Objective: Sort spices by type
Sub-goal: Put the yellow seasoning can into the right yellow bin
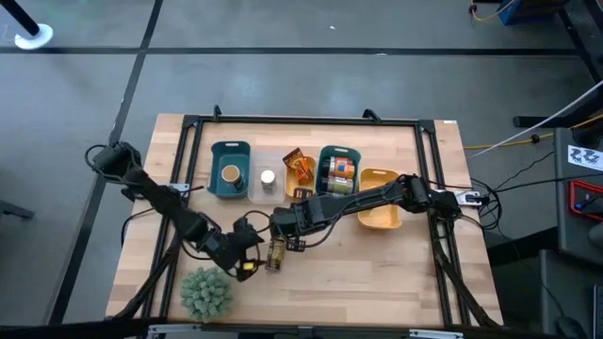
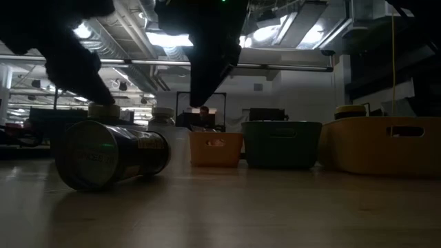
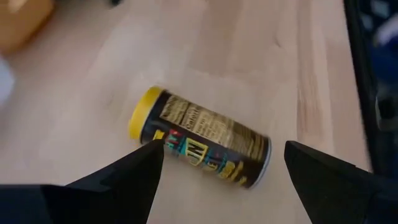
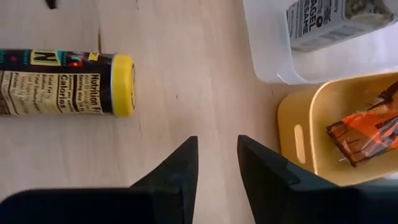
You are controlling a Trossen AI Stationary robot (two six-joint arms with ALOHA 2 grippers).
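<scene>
A spice jar (image 1: 278,252) with a yellow lid and a dark label lies on its side on the bare wood near the table's near edge. It also shows in the left wrist view (image 3: 199,146), the right wrist view (image 4: 62,84) and the low view (image 2: 110,155). My left gripper (image 1: 250,264) is open just left of it, and its fingers (image 3: 143,165) frame the jar without plainly touching. My right gripper (image 1: 281,226) hovers just beyond the jar, its fingers (image 4: 186,162) a narrow gap apart, holding nothing. Other jars stand in trays.
Trays line the far side: a teal tray (image 1: 231,169) with one jar, a clear tray (image 4: 267,50) with a grey-labelled jar (image 4: 323,22), a small orange tray (image 4: 298,137) holding the brown-orange packet (image 4: 367,134), a teal tray (image 1: 337,171) with several jars, a yellow tray (image 1: 380,202). A green plant (image 1: 205,292) stands near-left.
</scene>
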